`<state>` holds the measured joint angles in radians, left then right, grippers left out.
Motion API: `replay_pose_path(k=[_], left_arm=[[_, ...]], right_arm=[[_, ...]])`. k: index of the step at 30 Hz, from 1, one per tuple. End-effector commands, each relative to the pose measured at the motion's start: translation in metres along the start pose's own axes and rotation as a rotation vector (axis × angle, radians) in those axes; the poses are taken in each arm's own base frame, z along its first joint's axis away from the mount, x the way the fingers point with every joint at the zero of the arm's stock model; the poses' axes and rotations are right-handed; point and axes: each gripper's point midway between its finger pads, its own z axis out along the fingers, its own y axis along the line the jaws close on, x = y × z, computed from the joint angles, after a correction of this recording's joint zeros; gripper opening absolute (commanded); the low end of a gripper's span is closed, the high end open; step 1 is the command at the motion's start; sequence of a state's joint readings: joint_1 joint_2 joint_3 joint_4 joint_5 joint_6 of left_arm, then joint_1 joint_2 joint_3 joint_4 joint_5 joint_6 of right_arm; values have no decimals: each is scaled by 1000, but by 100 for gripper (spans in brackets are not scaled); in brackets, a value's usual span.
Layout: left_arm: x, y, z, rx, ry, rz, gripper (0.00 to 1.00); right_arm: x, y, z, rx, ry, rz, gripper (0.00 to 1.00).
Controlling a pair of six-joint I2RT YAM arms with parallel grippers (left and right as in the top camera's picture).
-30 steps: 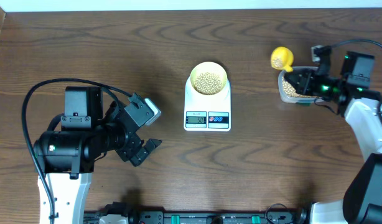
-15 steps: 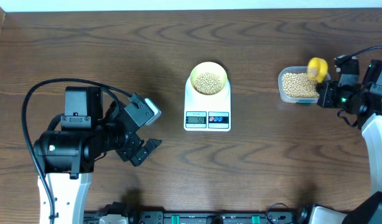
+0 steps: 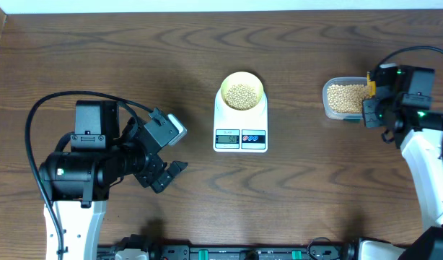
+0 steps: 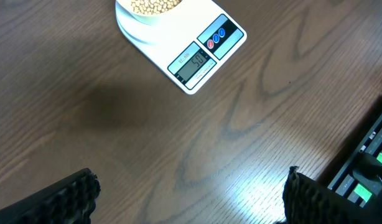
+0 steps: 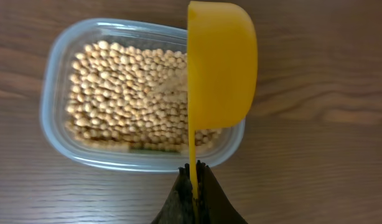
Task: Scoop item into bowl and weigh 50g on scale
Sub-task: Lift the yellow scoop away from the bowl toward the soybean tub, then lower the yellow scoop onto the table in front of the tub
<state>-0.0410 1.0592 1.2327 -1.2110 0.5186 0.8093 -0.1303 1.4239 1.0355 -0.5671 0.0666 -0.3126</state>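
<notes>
At the centre of the overhead view, the white scale (image 3: pixel 240 133) stands on the brown worktop (image 3: pixel 135 43), carrying the pale-yellow bowl (image 3: pixel 223 87) of beans (image 3: pixel 242 94). Well apart, at right, a clear tub (image 3: pixel 328 107) holds more beans. The right tool (image 5: pixel 194 180) is clamped on the handle of a yellow scoop (image 5: pixel 221 62) over the tub's right end. The left tool (image 3: pixel 171 153), lower left, gapes wide, holding nothing.

Black motor housings (image 3: pixel 84 173), white links (image 3: pixel 427 155), looping black cable (image 3: pixel 35 110), small green lights (image 3: pixel 60 172)
</notes>
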Motion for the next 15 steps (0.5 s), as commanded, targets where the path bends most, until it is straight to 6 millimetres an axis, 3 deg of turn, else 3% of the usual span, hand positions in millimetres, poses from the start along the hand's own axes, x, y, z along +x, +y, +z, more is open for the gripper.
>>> replay_pose_path(k=[1,5,9,15], left_arm=[[-1,-1,-1,7,-9,3,96],[-1,-1,-1,7,-9,2,96],[-1,-1,-1,7,-9,2,97],[-1,-1,-1,7,-9,2,96]], right_arm=[[1,-14,-6,155,40,-118,1],[-3,-11,-7,171,34,-144,1],[-16,-5,-15,135,-35,-37,1],[-47,16,-71,-96,-256,87,1]])
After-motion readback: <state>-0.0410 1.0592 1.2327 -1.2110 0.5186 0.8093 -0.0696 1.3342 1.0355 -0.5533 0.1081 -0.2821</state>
